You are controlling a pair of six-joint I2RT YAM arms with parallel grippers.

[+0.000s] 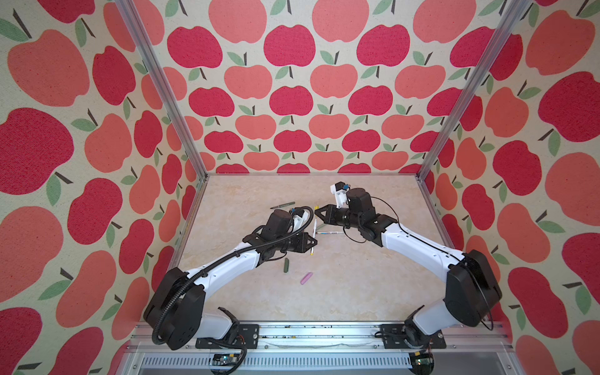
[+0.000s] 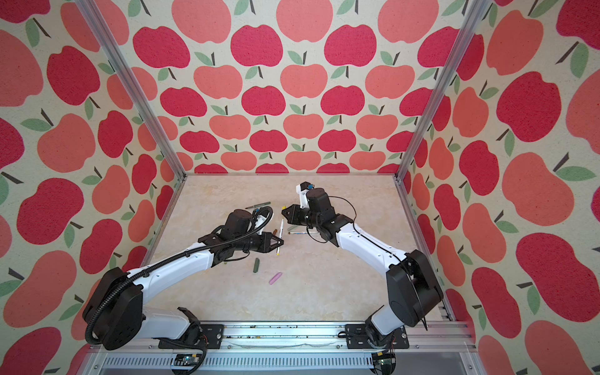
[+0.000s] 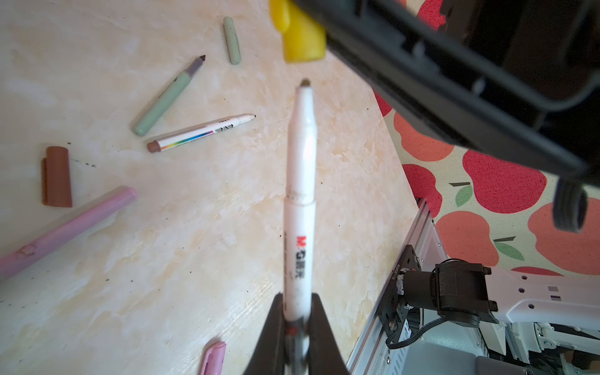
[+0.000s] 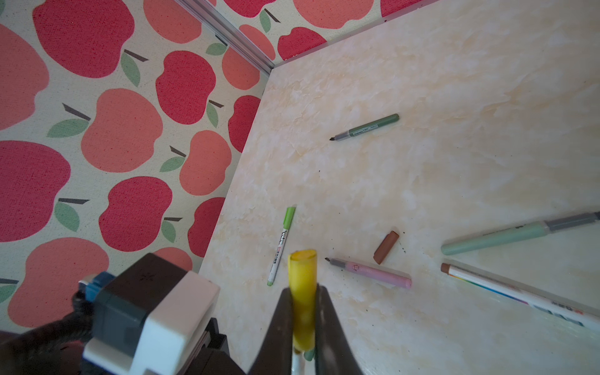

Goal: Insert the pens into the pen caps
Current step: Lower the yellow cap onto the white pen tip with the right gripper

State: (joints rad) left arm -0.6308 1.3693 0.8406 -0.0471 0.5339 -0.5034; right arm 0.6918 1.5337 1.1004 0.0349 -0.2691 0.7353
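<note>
In a top view the left gripper [image 1: 313, 243] sits just left of centre on the marbled tabletop [image 1: 357, 292], its jaws pinching the lower part of a white pen [image 1: 314, 232] that points up the frame. Above it and to the right the right gripper [image 1: 316, 212] is clamped on a yellow cap [image 1: 316, 206]. A dark green cap [image 1: 286, 265] and a pink cap [image 1: 306, 278] lie below the left gripper, and a dark green pen [image 1: 283, 205] lies at upper left of the tabletop. Both top views show the same layout. In the left wrist view the two dark fingers [image 3: 276, 334] squeeze the white pen's barrel, and its dark tip stops just short of the yellow cap's open mouth, with a small gap between them. On the tabletop beside it lie a sage cap [image 3: 232, 40], a sage pen [image 3: 165, 100], a rainbow-printed pen [image 3: 201, 133], a brown cap [image 3: 57, 177] and a pink pen [image 3: 65, 227]. In the right wrist view the yellow cap stands out from between the closed fingers [image 4: 282, 318], closed end outward. A lime-capped pen [image 4: 281, 246] lies just beyond it, and the pink pen and brown cap lie near each other.
</note>
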